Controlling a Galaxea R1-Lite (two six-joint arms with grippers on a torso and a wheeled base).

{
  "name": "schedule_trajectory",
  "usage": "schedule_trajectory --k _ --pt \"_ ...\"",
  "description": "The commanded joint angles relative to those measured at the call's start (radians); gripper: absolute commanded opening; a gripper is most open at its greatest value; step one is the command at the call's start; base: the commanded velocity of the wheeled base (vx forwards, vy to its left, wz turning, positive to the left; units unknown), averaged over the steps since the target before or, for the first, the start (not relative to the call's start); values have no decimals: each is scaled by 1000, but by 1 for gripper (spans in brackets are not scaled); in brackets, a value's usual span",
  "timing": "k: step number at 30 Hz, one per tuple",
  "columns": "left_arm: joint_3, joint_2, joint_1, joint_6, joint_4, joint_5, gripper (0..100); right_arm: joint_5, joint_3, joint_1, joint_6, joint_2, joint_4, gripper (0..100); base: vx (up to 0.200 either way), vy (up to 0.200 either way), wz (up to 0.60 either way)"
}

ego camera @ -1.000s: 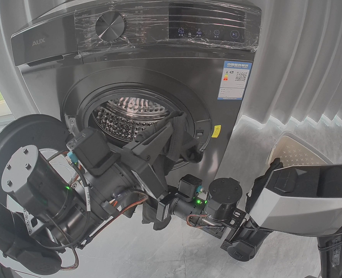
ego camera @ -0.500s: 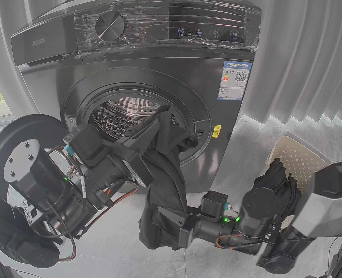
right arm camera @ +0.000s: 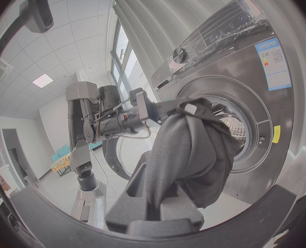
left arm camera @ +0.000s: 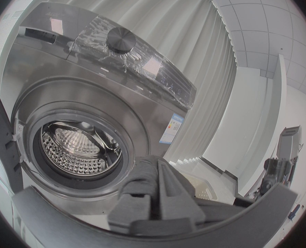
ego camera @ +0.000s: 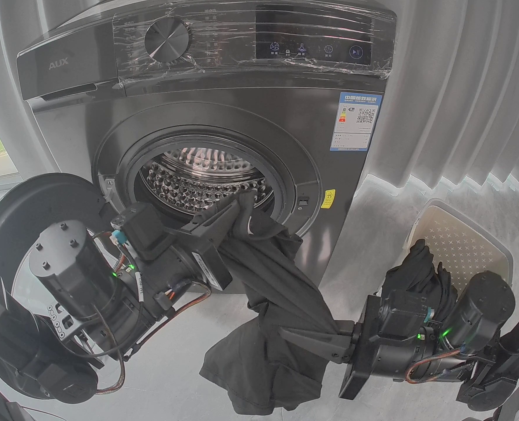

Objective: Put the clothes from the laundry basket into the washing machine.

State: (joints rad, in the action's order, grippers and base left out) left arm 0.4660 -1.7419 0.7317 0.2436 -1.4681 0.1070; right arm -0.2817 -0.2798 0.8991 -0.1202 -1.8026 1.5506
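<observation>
Item: black cloth garment (ego camera: 277,287), one piece, held at both ends.

- Just changed: I see my right hand (ego camera: 294,335) has drawn away to the right and toward the near side. A second ago it sat low at the centre, under the left arm. The garment was bunched against the right of the opening then. Now it runs as a taut diagonal band from the opening down to the right hand.
- Left hand (ego camera: 236,203): clamped on the upper end, at the near lower rim of the round opening of the grey front-loading washing machine (ego camera: 224,106). It has hardly shifted.
- Right hand: fingers closed on a fold lower down.
- Loose tail: hangs below the band, reaching down to or near the pale tiled floor (ego camera: 172,381).
- Perforated steel drum (ego camera: 201,182): more of it is exposed than before, and I see no cloth inside.
- Round door (ego camera: 31,200): open at the left.
- Cream perforated laundry basket (ego camera: 447,209): at the far right, with more dark clothes (ego camera: 417,276) draped on it.

Reading: the garment is spread out and out of the drum. I judge it is being taken away from the drum, toward the basket.
</observation>
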Motion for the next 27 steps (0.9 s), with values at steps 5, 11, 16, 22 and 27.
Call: schedule_trajectory --k 5,11,16,22,27 --pt "-13 -45 -6 5 -14 5 100 -1 -7 -65 4 25 0 0 0 0 0" --pt "-32 -41 -5 3 -14 5 100 1 -35 -128 7 0 0 0 0 0 0" --pt "-67 -36 -6 -3 -17 -4 100 1 -41 -138 7 -8 0 0 0 0 0" --pt "-119 -36 0 -6 -17 -7 100 4 -62 -158 2 -18 2 0 0 0 0" --pt "-109 -19 8 0 -20 -53 100 7 -64 -204 2 -46 2 0 0 0 0"
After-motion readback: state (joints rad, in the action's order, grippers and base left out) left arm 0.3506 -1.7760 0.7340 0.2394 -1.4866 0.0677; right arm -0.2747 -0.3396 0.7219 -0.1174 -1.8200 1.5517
